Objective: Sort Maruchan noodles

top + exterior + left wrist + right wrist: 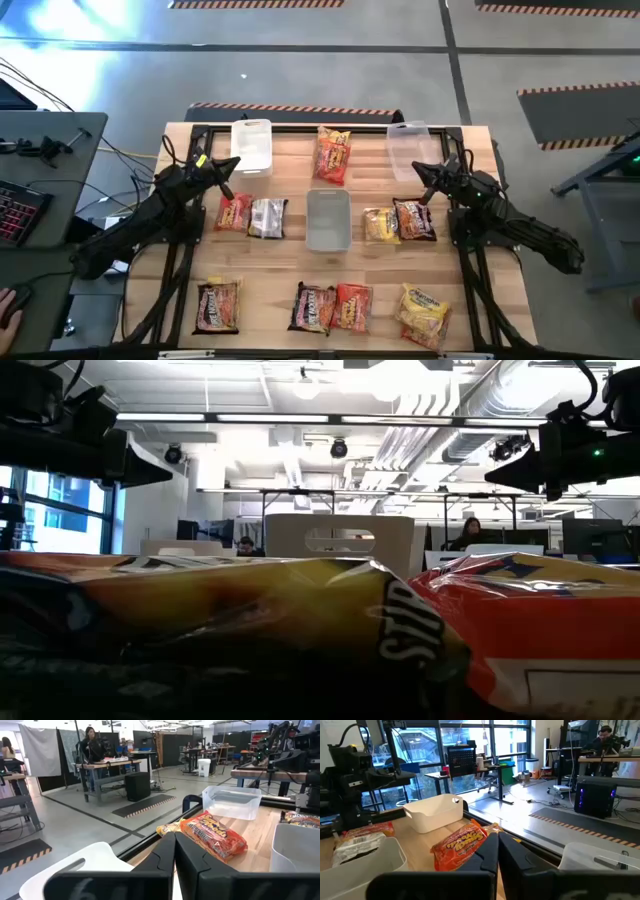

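Several Maruchan noodle packets lie flat on the wooden table (290,265). A red-orange one (333,153) lies at the far middle. A red one (234,212) and a silvery one (267,217) lie left of centre. A yellow one (380,224) and a dark one (414,219) lie right of centre. Along the near edge lie two dark ones (218,305) (313,307), a red one (352,305) and a yellow one (424,312). My left gripper (232,163) hovers shut by the white bin. My right gripper (418,170) hovers shut by the clear bin. Both wrist views show the red-orange packet (212,835) (460,845) ahead of the shut fingers.
A white bin (251,146) stands at the far left, a clear bin (410,148) at the far right and a grey translucent bin (328,219) in the middle. A dark frame rims the table. People sit at desks in the room beyond.
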